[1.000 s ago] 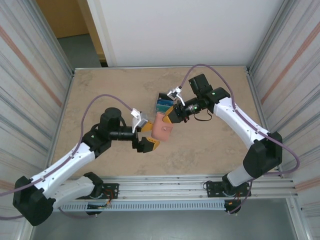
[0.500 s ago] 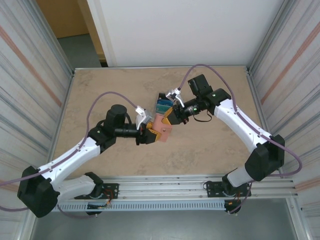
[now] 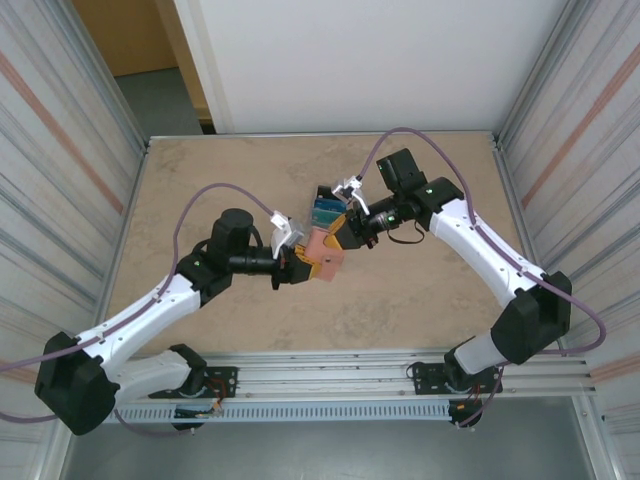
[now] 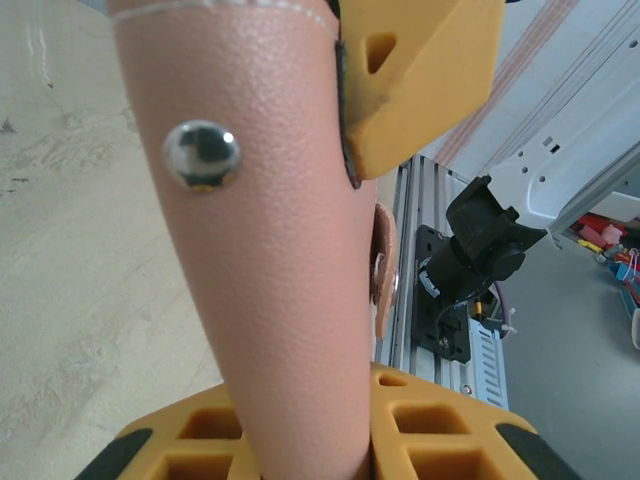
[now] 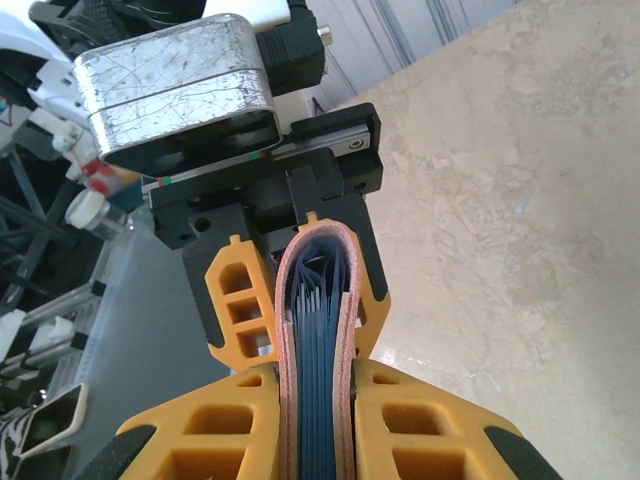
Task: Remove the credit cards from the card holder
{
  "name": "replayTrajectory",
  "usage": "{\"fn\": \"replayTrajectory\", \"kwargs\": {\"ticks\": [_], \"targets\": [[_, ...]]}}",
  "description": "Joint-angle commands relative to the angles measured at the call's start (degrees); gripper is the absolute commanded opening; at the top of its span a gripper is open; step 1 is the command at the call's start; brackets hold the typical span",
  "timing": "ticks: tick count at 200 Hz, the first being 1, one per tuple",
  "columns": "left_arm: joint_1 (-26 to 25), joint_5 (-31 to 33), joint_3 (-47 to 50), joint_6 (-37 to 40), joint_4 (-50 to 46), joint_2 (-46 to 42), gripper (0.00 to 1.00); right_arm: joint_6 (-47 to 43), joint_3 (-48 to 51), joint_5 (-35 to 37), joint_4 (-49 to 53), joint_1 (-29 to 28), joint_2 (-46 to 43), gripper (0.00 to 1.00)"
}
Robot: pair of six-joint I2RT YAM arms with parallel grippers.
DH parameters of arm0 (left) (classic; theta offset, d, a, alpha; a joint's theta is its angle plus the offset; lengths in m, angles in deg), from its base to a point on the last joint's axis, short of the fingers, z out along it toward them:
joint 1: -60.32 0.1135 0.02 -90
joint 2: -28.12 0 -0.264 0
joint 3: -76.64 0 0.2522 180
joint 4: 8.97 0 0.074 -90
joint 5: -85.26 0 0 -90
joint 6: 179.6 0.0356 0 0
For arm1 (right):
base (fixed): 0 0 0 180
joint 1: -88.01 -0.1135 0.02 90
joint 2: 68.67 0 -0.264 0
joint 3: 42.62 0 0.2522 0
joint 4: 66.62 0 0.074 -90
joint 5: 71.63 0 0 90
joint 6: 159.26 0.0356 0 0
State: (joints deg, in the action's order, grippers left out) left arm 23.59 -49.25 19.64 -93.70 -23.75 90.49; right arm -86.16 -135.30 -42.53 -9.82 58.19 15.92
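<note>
- Pinching the folded card holder (image 3: 322, 252) above the worktop (image 3: 200, 180), left end effector (image 3: 298, 263) and right end effector (image 3: 343, 232) clamp opposite edges.
- Part it gently, untwisted, exposing the pockets (image 5: 318, 300).

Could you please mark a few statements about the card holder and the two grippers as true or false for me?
1. The left gripper and the right gripper both clamp the card holder. True.
2. The card holder lies flat and untouched. False: the grippers hold it on edge over the table.
3. A shiny metal snap stud sits on the holder's salmon outside. True.
4. The card holder is spread wide open. False: in the right wrist view it is folded, with blue-grey layers pressed between its leather sides.
5. Teal and blue cards sit outside the holder, by the right gripper. True.
</note>
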Motion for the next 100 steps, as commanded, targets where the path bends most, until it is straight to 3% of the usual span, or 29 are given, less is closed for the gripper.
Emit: {"fn": "replayTrajectory", "kwargs": {"ticks": [1, 3, 9, 24, 31, 67, 100], "targets": [[-0.27, 0.06, 0.46, -0.61, 2.52, 0.24, 0.14, 4.29, 1.22, 4.2, -3.61, -0.84, -2.17, 0.24], [-0.27, 0.4, 0.56, -0.84, 2.69, 0.19, 0.14, 4.58, 1.35, 4.47, -3.77, -0.84, -2.25, 0.27], [-0.28, 1.57, 0.93, -1.4, 3.49, -0.1, 0.12, 6.47, 2.18, 6.33, -5.43, -0.85, -2.97, 0.47], [-0.29, 5.8, 2.66, -4.13, 6.56, -1.37, 0.04, 10.71, 4.72, 10.75, -9.77, -0.98, -4.85, 0.55], [-0.26, 8.07, 3.76, -5.73, 8.48, -2.06, 0.02, 13.42, 6.61, 13.94, -12.96, -1.11, -6.31, 0.65], [-0.26, 19.94, 9.34, -15.1, 18.15, -4.19, 0.0, 31.82, 14.67, 35.7, -26.48, -3.73, -13.23, 0.7], [-0.27, 27.0, 12.05, -19.88, 22.25, -3.76, 0.0, 39.75, 13.79, 57.16, -24.91, -9.76, -14.64, 0.6]]}}
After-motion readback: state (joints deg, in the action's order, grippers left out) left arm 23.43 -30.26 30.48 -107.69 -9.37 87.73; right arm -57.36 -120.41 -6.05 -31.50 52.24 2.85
